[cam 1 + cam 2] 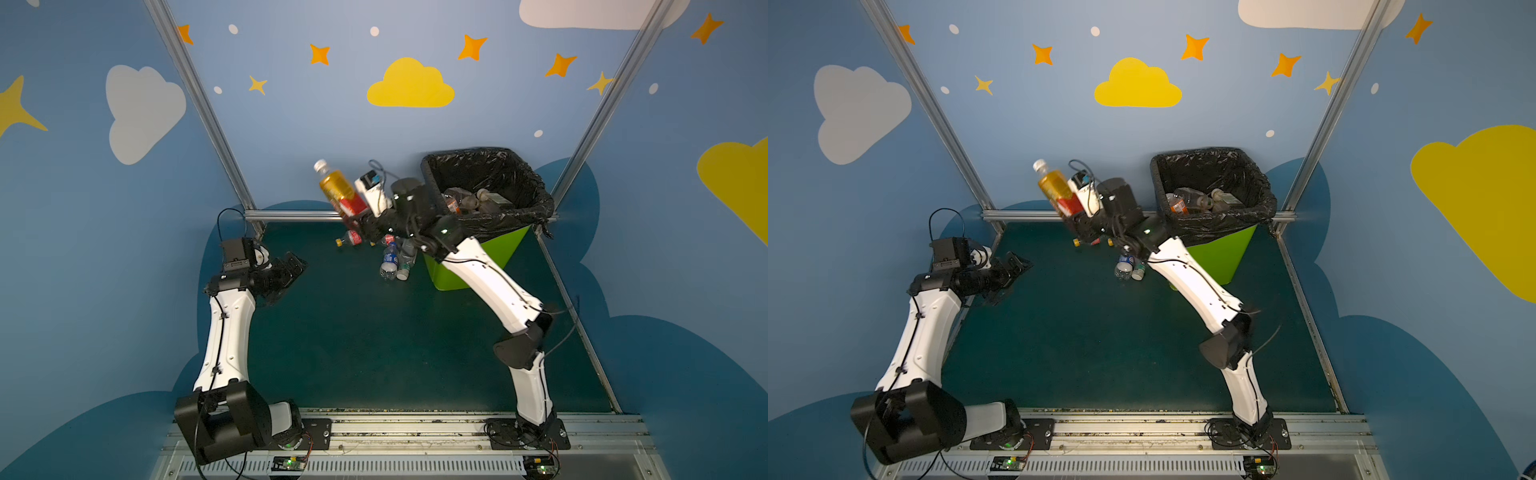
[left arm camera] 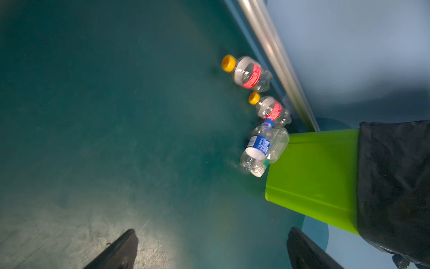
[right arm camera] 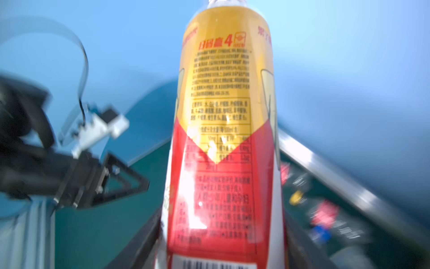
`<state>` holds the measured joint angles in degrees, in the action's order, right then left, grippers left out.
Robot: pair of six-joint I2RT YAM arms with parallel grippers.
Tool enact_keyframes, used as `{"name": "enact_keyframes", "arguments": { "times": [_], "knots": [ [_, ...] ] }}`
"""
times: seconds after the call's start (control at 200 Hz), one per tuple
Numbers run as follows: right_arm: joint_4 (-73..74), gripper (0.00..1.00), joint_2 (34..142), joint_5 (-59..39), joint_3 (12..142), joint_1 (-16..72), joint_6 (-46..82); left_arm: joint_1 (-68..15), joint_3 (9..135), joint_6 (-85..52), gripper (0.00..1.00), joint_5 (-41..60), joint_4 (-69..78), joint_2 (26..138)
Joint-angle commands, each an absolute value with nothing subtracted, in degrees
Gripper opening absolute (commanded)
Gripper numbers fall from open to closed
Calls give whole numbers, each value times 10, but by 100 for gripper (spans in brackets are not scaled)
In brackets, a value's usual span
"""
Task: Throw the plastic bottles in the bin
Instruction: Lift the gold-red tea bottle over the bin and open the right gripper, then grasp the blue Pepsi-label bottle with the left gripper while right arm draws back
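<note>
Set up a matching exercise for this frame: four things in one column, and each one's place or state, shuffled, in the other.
Column one:
1. orange-and-red bottle
2. blue-label bottle
3. left tool
4. bin

Column two:
A. open, holding nothing
B. upright, black bag over its rim, discarded bottles inside
C. lifted clear of the floor, gripped by the right tool
D. lying on the floor beside the bin

Pairs: 1-C, 2-D, 3-A, 4-B
</note>
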<state>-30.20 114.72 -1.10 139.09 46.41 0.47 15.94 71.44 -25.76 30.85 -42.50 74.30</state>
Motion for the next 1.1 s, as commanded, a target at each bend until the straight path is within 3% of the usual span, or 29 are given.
{"name": "enact_keyframes", "arguments": {
  "times": [0.0, 0.165, 0.205, 0.275, 0.305, 0.406, 0.601, 0.861, 1.096],
  "knots": [
    [-317, 50, 1117, 126, 1458, 413, -34, 152, 754, -252, 100, 298, -427, 752],
    [-531, 54, 1135, 209, 1581, 351, -43, 116, 784, -247, 100, 279, -435, 771],
    [-579, 61, 1125, 216, 1581, 340, -38, 107, 786, -250, 100, 274, -435, 775],
    [-663, 86, 1105, 223, 1579, 326, -25, 91, 787, -256, 100, 268, -433, 779],
    [-689, 91, 1092, 228, 1575, 324, -20, 85, 787, -260, 100, 265, -433, 780],
    [-692, 91, 1020, 247, 1508, 324, -11, 61, 791, -267, 100, 247, -431, 786],
    [-448, 91, 811, 221, 1230, 328, -5, -11, 807, -265, 100, 212, -429, 822],
    [-512, 88, 793, 159, 1199, 328, -7, -117, 825, -282, 99, 175, -395, 907],
    [-530, 81, 715, 112, 1029, 329, 74, -187, 894, -272, 98, 151, -343, 1012]
  ]
}}
